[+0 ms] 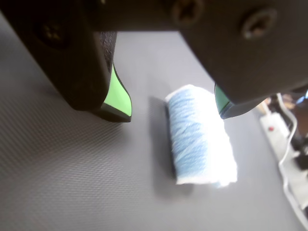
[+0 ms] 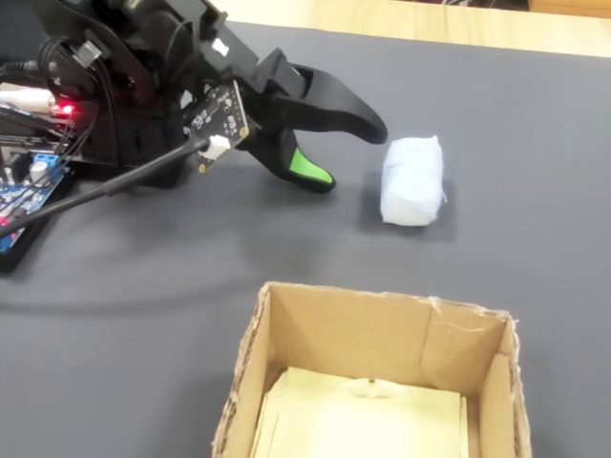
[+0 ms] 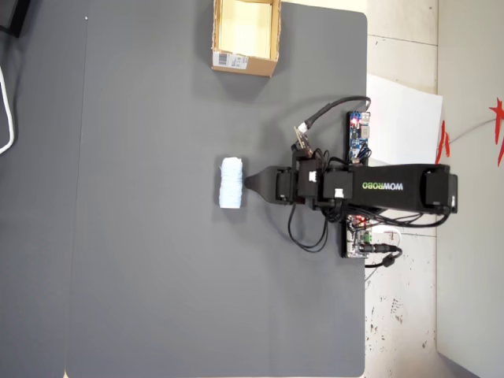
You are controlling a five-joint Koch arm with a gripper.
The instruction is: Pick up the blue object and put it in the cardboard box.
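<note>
The blue object [image 1: 199, 139] is a pale blue-white ribbed roll lying on the dark grey mat [image 1: 57, 173]. My gripper [image 1: 173, 113] is open, its green-padded fingers [image 1: 118, 98] hovering just short of the roll's near end, not touching it. In the fixed view the gripper [image 2: 346, 155] stands left of the blue object [image 2: 412, 179], with a small gap between. From overhead the gripper [image 3: 250, 183] points at the roll [image 3: 231, 183] from the right. The cardboard box [image 2: 344, 334] stands open-topped in front, and the overhead view shows the box [image 3: 244, 61] at the mat's top edge.
Circuit boards [image 3: 359, 134] and cables [image 2: 115, 181] sit around the arm's base at the mat's right edge in the overhead view. A white power strip [image 1: 274, 127] with a cable lies off the mat. Bare wood table [image 2: 430, 19] runs behind the mat.
</note>
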